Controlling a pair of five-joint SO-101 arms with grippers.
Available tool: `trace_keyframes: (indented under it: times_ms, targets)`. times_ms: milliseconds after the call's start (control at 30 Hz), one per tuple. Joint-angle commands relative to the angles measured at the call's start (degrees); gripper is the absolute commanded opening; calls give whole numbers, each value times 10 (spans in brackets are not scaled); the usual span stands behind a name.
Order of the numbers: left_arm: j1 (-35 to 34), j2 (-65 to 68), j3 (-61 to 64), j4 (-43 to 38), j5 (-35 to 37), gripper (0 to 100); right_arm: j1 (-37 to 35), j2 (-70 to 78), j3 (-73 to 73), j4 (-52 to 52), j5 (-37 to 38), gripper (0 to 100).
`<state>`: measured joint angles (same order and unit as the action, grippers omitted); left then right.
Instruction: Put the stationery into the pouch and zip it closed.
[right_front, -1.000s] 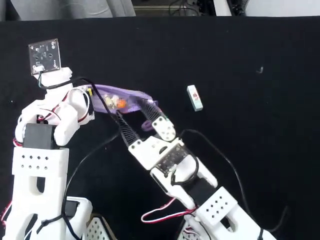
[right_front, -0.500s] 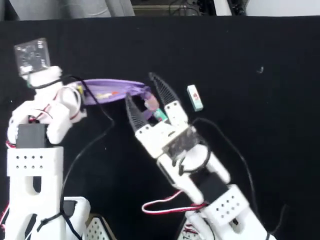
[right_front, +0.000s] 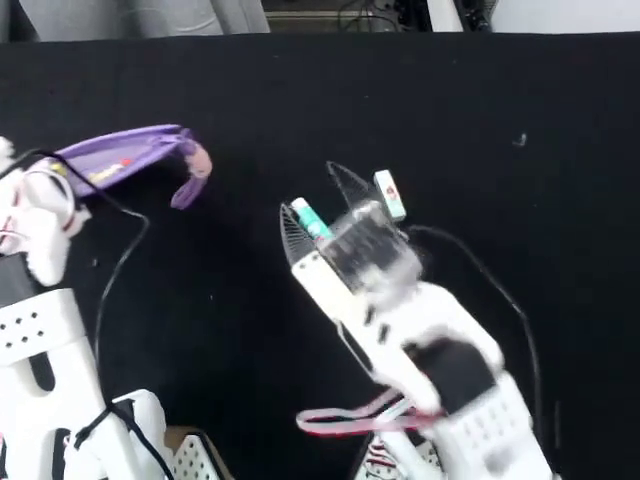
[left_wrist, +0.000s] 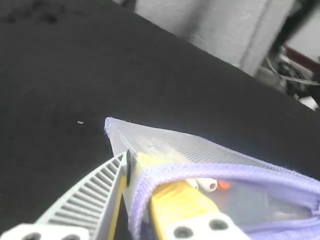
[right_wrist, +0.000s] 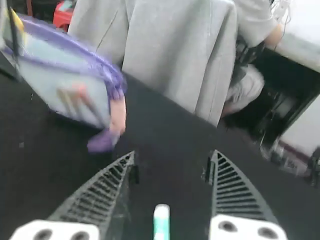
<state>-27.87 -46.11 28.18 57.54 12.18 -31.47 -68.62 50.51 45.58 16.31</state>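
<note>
Purple mesh pouch (right_front: 125, 160) sits at the upper left, pinched at one end by the left gripper (left_wrist: 131, 190). If it tips, the stationery inside could slide out. The right gripper (right_wrist: 173, 157), spread wide mid-frame, straddles a teal-tipped stick (right_front: 312, 221). The white block (right_front: 390, 195) lies on the table below, clear of the fingers.
</note>
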Motion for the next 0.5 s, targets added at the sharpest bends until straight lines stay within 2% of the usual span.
trace_keyframes:
  times_ms: [0, 233, 467]
  targets:
    - [-44, -11, -38, -19, -11, 29, 7, 158, -18, -18, 6, 208]
    - [-47, -11, -36, -19, -11, 29, 28, 418, -100, -60, 6, 208]
    - [-46, -10, -34, -19, -11, 29, 99, 676, -252, -56, 5, 208]
